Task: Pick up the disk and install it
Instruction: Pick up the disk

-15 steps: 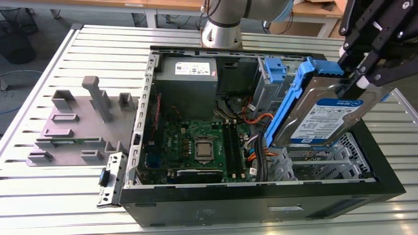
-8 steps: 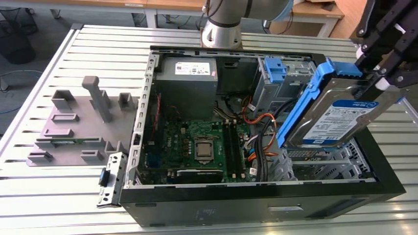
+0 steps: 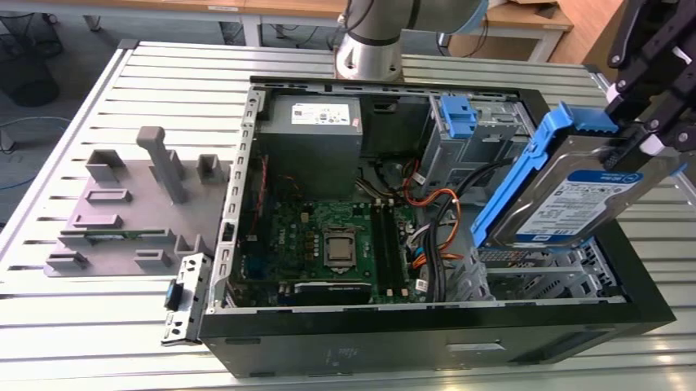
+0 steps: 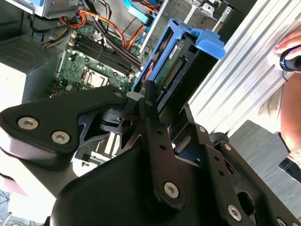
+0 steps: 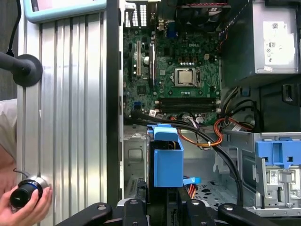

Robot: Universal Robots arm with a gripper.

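The disk (image 3: pixel 576 204) is a silver hard drive with a white-and-blue label and a blue carrier frame. It hangs tilted above the open computer case (image 3: pixel 435 326), over the drive bay corner at the exterior view's right. My black gripper (image 3: pixel 641 134) is shut on its upper end. In the second wrist view the disk (image 4: pixel 176 70) sticks out from between the fingers of my gripper (image 4: pixel 162 108), connector edge showing. The first wrist view has the disk (image 5: pixel 167 160) end-on above the case floor, with my gripper (image 5: pixel 164 209) just behind it.
Inside the case lie the motherboard (image 3: pixel 326 236), a grey power supply (image 3: pixel 310 122), orange and black cables (image 3: pixel 435 212) and a drive cage with a blue latch (image 3: pixel 457 118). A grey fixture (image 3: pixel 130 204) stands on the slatted table. A person's hand (image 5: pixel 28 202) holds a knob beside the case.
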